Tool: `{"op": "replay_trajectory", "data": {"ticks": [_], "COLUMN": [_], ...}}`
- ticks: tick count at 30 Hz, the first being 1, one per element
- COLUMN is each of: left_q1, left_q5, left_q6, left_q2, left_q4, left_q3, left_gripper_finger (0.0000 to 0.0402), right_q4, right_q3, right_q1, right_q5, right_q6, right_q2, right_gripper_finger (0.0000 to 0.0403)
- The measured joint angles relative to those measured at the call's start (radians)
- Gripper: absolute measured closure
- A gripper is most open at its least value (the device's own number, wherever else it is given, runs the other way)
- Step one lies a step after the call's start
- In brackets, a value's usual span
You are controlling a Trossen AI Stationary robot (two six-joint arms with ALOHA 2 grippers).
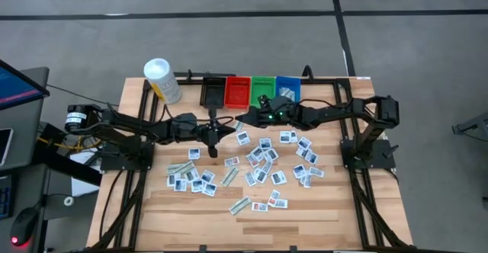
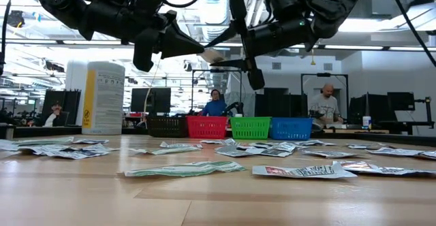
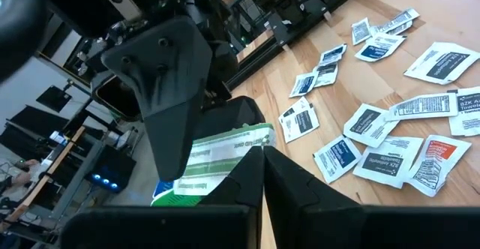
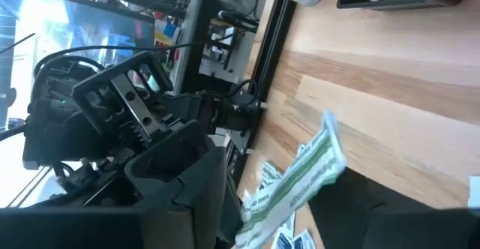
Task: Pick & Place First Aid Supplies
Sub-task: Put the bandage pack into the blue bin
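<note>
Two grippers meet above the table over one green strip (image 3: 225,155).
The wrist views show it best: left gripper (image 1: 226,130) clamped on it, right gripper (image 1: 242,122) jaws apart.

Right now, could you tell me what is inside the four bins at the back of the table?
From above, the black, red and green bins show no packets, but the blue one holds some. The right arm covers part of the green and blue ones.

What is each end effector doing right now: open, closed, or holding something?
Left end effector: closed on a pale-green strip packet, held above the table.
Right end effector: open around the same strip, meeting the left mid-air.
</note>
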Motion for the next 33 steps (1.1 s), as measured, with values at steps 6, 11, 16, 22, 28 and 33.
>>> {"op": "replay_trajectory", "data": {"ticks": [6, 11, 16, 22, 28, 33], "left_q1": [0.000, 0.000, 0.000, 0.000, 0.001, 0.002], "left_q5": [0.000, 0.000, -0.001, -0.075, -0.099, -0.109], "left_q6": [0.000, 0.000, -0.065, -0.160, -0.254, -0.294], "left_q2": [0.000, 0.000, 0.000, 0.000, 0.000, 0.000], "left_q4": [0.000, 0.000, 0.000, -0.001, -0.038, -0.049], "left_q3": [0.000, 0.000, 0.000, 0.000, 0.000, 0.000], "left_gripper_finger": [0.0390, 0.0390, 0.0390, 0.0390, 0.0390, 0.0390], "right_q4": [0.000, 0.001, 0.001, 0.003, 0.004, 0.004], "right_q3": [0.000, 0.000, 0.000, -0.001, -0.001, -0.001], "right_q1": [0.002, 0.002, 0.002, -0.010, -0.034, -0.060], "right_q5": [0.000, 0.000, 0.000, 0.001, 0.000, -0.003], "right_q6": [-0.012, -0.042, -0.052, -0.063, -0.071, -0.082], "right_q2": [0.000, 0.000, 0.000, 0.000, 0.000, 0.000], "right_gripper_finger": [0.0334, 0.0391, 0.0399, 0.0400, 0.0401, 0.0402]}}
